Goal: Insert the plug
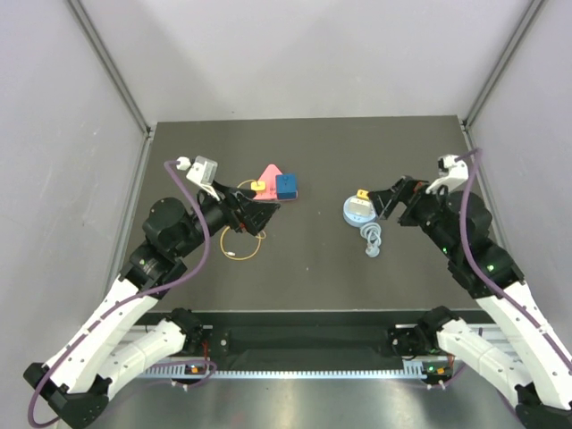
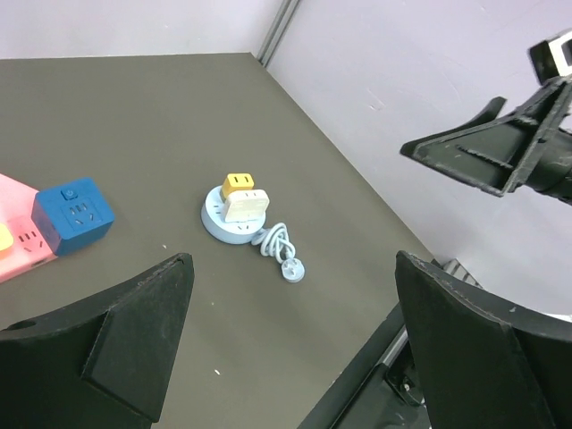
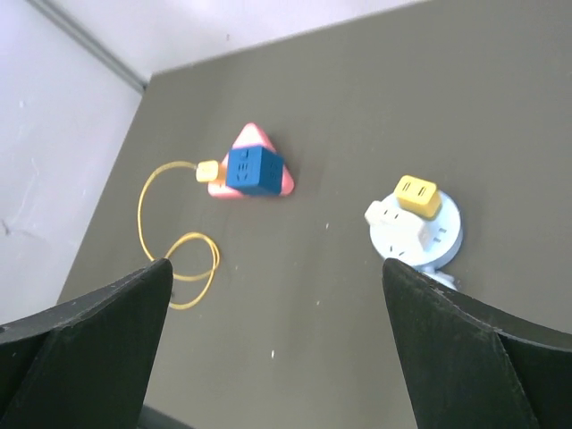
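A round light-blue socket base [image 1: 358,213] lies right of centre with a yellow cube plug [image 2: 239,185] and a white cube plug [image 2: 246,204] seated on it. Its coiled cord ends in a pale round plug [image 2: 293,269] lying on the mat. Left of centre is a pink triangular socket block [image 1: 270,172] carrying a blue cube plug [image 1: 287,185] and a small yellow plug [image 3: 207,171] with a looped yellow cable [image 1: 243,243]. My left gripper [image 1: 259,214] hovers open just in front of the pink block. My right gripper [image 1: 384,201] hovers open beside the round base. Neither holds anything.
The dark mat [image 1: 313,277] is bounded by grey walls and metal frame posts [image 1: 116,71] at left, right and back. The yellow cable loop lies between my left arm and the mat's centre. My right gripper's black fingers [image 2: 500,152] show in the left wrist view.
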